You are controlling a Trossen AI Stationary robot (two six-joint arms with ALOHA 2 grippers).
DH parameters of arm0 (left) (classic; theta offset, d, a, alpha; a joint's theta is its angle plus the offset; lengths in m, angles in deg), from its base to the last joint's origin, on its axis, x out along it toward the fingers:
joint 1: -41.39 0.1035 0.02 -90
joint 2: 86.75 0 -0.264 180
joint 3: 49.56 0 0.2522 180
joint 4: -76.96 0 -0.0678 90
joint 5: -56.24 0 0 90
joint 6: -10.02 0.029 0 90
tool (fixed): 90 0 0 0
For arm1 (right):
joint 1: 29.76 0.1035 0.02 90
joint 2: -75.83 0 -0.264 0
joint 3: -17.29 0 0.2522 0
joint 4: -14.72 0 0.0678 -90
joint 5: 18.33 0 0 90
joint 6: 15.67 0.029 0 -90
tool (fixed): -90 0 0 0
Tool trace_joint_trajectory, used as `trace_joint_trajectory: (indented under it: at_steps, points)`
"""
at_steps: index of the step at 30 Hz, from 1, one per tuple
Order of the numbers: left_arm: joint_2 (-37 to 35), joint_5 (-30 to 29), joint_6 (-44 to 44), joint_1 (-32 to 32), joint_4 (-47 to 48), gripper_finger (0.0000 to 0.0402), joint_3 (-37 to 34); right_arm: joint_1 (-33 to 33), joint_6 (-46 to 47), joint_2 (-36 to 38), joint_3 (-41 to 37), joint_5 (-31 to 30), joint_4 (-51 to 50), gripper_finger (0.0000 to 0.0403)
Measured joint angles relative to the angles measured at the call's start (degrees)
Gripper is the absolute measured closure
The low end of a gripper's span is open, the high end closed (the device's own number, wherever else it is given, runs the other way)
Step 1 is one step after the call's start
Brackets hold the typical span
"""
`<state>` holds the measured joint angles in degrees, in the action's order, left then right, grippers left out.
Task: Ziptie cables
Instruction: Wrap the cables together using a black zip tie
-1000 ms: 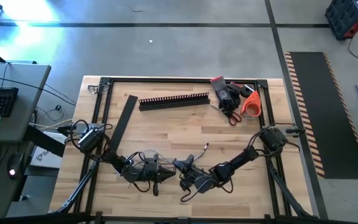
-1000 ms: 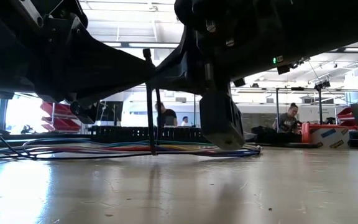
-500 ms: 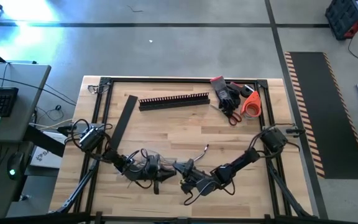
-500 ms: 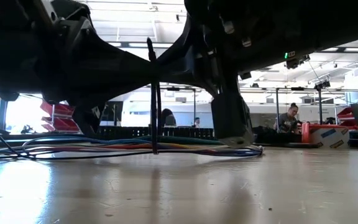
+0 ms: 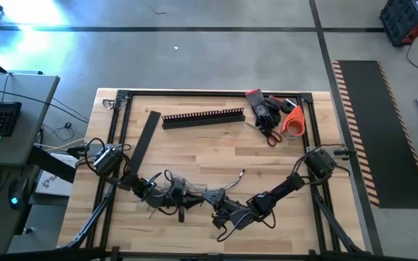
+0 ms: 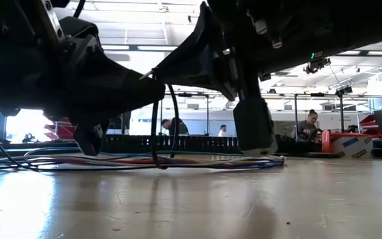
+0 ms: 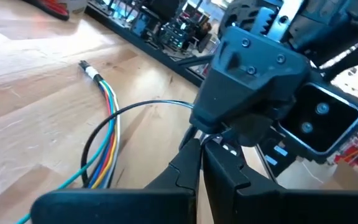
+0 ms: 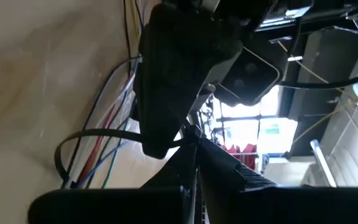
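Multicoloured insulated wire makes up the cables (image 6: 197, 161), a loose flat bundle lying on the wooden desk (image 5: 194, 148) near its front edge, between the two arms; the left wrist view shows blue, yellow, red and white strands running side by side to a small connector end (image 7: 87, 68). A thin black zip tie (image 8: 86, 140) loops round the bundle; in the low view it stands up from the wires as a narrow arch. Left gripper (image 7: 199, 149): low over the bundle's left part, jaws pressed together, apparently pinching the tie's tail, though the contact itself is masked. Right gripper (image 8: 194, 146): low over the bundle just to the right, jaws likewise pressed together on or beside the tie strap; which part it holds cannot be told. Handling, as a judgement: the wires look light, limp and smooth-jacketed, likely to fan out and slide on the wood, so hold is best taken on the stiffer tie tail and head, with the bundle steadied close beside the loop. Hidden or unclear: the tie's locking head, the bundle's middle under both wrists in the high view, and how tightly the loop sits. At the desk's far side, well apart: black slotted duct (image 5: 203, 117), flat black strip (image 5: 145, 138), gloves (image 5: 261, 107), scissors (image 5: 273, 135), orange tape roll (image 5: 293, 120).
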<state>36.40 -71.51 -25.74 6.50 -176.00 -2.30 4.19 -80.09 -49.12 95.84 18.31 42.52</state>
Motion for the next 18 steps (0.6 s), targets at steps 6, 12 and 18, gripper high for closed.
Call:
trace_joint_trajectory:
  at_steps: [6,12,18]
  points:
    - [0.0,0.2,0.5,-0.3,-0.3,0.0401,0.0,-1.8,2.7,0.0,0.0,1.0,-0.7,0.0402]
    - [0.0,0.2,0.7,-1.1,-0.2,0.0401,0.0,-2.0,1.5,0.0,0.0,0.7,-1.3,0.0362]
    - [0.0,-0.3,1.5,-1.8,-0.2,0.0401,0.1,-1.9,1.7,0.0,0.0,-3.8,-1.5,0.0311]
